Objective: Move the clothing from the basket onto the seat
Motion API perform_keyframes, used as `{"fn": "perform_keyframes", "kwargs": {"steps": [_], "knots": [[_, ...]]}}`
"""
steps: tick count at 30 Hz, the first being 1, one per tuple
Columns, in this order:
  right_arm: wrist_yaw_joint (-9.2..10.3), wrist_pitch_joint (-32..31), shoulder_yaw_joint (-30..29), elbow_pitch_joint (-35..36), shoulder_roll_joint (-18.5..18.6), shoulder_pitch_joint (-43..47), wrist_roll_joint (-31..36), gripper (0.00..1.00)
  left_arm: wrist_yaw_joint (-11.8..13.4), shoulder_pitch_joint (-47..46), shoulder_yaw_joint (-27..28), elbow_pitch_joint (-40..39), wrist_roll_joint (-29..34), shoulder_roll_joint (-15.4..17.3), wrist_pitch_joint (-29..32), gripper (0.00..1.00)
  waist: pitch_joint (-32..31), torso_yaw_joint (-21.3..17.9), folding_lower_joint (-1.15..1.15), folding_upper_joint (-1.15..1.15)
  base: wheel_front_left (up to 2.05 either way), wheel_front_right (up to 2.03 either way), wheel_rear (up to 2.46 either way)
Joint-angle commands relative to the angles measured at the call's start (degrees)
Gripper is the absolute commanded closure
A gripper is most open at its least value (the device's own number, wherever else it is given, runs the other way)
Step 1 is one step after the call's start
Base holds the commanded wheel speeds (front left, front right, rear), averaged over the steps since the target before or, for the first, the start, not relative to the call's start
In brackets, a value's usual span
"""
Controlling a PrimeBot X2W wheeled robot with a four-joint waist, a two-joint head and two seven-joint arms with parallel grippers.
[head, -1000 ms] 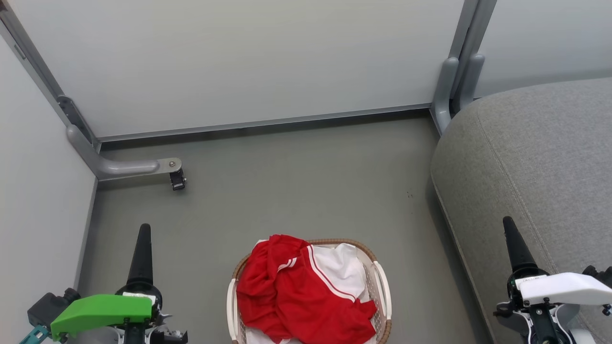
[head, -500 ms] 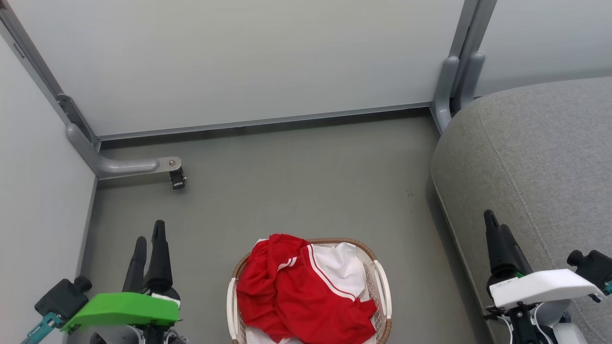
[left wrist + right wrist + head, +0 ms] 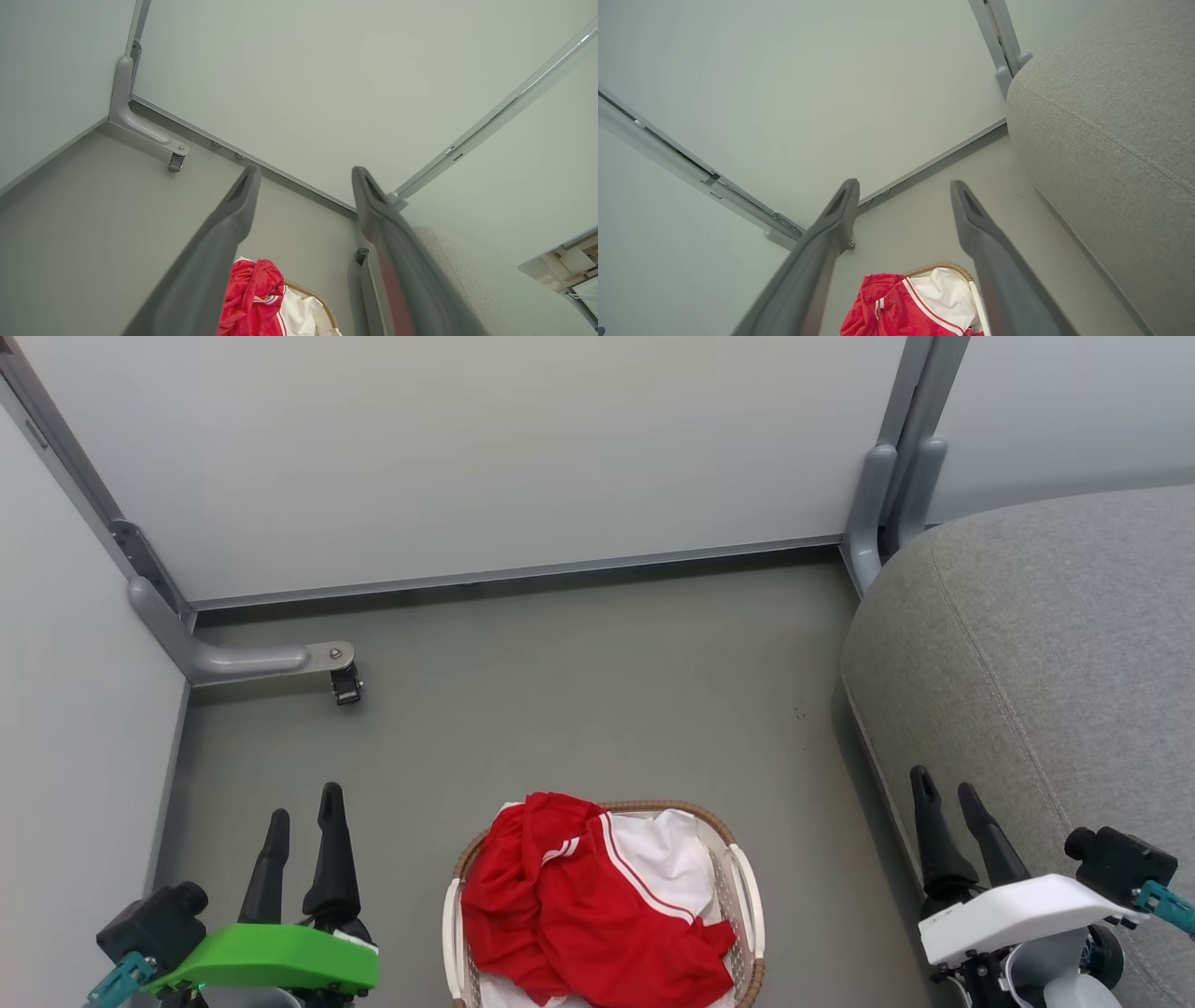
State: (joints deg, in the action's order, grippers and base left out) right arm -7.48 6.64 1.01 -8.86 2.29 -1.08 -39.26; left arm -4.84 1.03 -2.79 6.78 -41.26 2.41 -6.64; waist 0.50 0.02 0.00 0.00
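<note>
The red clothing [image 3: 588,910] with white panels and stripe trim is heaped in the small brown-rimmed lattice basket [image 3: 747,896] on the floor at the bottom centre. The same clothing [image 3: 906,312] shows between the right wrist view's fingers, and the clothing [image 3: 252,294] peeks low in the left wrist view. The grey seat [image 3: 1055,672] fills the right side. My left gripper [image 3: 303,807] stands open left of the basket, nothing between its fingers. My right gripper [image 3: 943,789] is open too, right of the basket, by the seat's edge.
Pale partition walls with grey metal frames close off the back and left. A grey bracket foot with a small black caster [image 3: 345,686] juts onto the floor at the left. Bare grey floor [image 3: 579,709] lies between the basket and the back wall.
Both grippers have turned about their wrists, so two fingers now show apart on each. The right gripper has shifted left toward the basket; the left has shifted slightly right. The clothing has not moved.
</note>
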Motion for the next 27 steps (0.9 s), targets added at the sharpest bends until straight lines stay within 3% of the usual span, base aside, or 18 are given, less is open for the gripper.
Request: {"fn": "perform_keyframes", "kwargs": {"steps": [1,27], "knots": [[-0.01,0.58,0.17,0.36,0.35,0.05,1.82,0.00,0.23,0.53,-0.24,-0.57,2.04,0.38,-0.61,0.00,0.01,0.03,0.00,0.00,0.00,0.00,0.00],[-0.02,4.38,1.16,-0.28,0.52,0.68,17.11,0.00,0.79,2.04,-1.75,2.70,15.42,0.51,-4.31,0.00,-0.07,0.53,0.00,0.00,0.00,0.00,0.00]]}}
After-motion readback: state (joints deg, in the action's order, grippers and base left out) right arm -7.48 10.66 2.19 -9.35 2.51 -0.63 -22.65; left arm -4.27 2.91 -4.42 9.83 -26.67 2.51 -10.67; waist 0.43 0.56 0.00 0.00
